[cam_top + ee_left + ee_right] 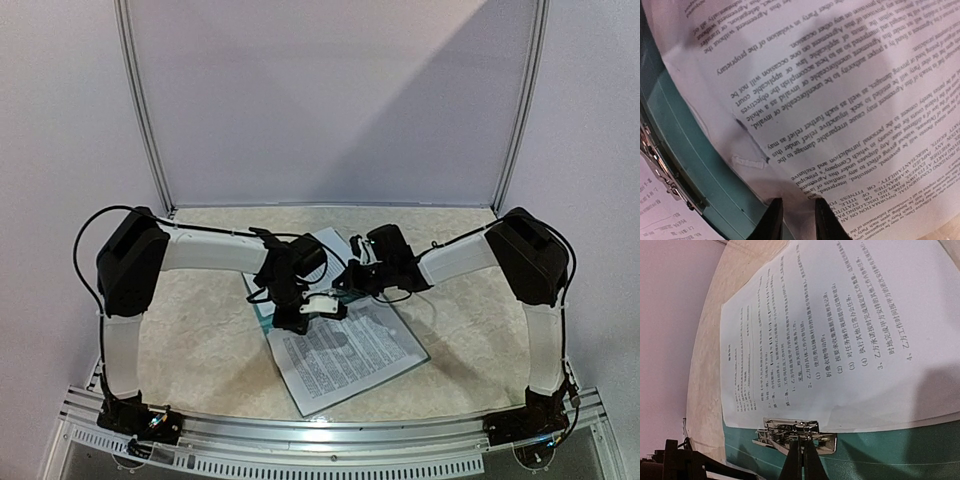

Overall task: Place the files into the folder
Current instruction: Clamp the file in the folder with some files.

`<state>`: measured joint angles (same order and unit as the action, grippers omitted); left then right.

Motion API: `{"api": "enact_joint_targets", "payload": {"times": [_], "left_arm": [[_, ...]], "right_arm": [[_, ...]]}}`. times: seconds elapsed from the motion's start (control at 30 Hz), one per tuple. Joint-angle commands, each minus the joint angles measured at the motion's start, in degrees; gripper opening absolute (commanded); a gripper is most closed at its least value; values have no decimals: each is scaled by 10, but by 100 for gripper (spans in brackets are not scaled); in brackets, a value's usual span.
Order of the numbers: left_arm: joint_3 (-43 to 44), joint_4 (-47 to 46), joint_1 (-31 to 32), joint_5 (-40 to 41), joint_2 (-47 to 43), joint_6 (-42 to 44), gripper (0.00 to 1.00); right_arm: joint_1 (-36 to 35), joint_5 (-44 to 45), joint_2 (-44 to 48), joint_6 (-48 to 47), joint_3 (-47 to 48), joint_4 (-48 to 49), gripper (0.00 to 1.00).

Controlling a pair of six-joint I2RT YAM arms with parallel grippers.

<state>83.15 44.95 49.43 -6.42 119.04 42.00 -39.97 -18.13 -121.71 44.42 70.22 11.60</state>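
The teal folder [262, 310] lies open on the table, its covers showing round the sheets. A printed white sheet [340, 355] lies on its near half and another [335, 243] on its far half. My left gripper [300, 322] is open, fingertips down on the near sheet [840, 100] beside the teal spine [685, 150]. My right gripper [345, 283] is shut on the silver clip [790, 430], which sits on the teal cover [880, 452] at the edge of the far sheet [840, 340]. The clip also shows in the left wrist view [660, 175].
The table top is beige and speckled [200, 330]. A white back wall with a metal frame [150, 140] stands behind it. A metal rail [330, 435] runs along the near edge between the arm bases.
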Motion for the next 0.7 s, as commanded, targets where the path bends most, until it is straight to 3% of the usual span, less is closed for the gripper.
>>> {"api": "enact_joint_targets", "payload": {"times": [0.0, 0.17, 0.37, 0.67], "left_arm": [[-10, 45, 13, -18, 43, 10, 23], [-1, 64, 9, -32, 44, 11, 24], [113, 141, -42, -110, 39, 8, 30], [229, 182, -85, -146, 67, -8, 31]], "right_arm": [[17, 137, -69, -24, -6, -126, 0], [23, 123, -87, -14, 8, -137, 0], [23, 118, -95, -26, 19, -151, 0], [24, 122, -123, -9, 6, -176, 0]]}}
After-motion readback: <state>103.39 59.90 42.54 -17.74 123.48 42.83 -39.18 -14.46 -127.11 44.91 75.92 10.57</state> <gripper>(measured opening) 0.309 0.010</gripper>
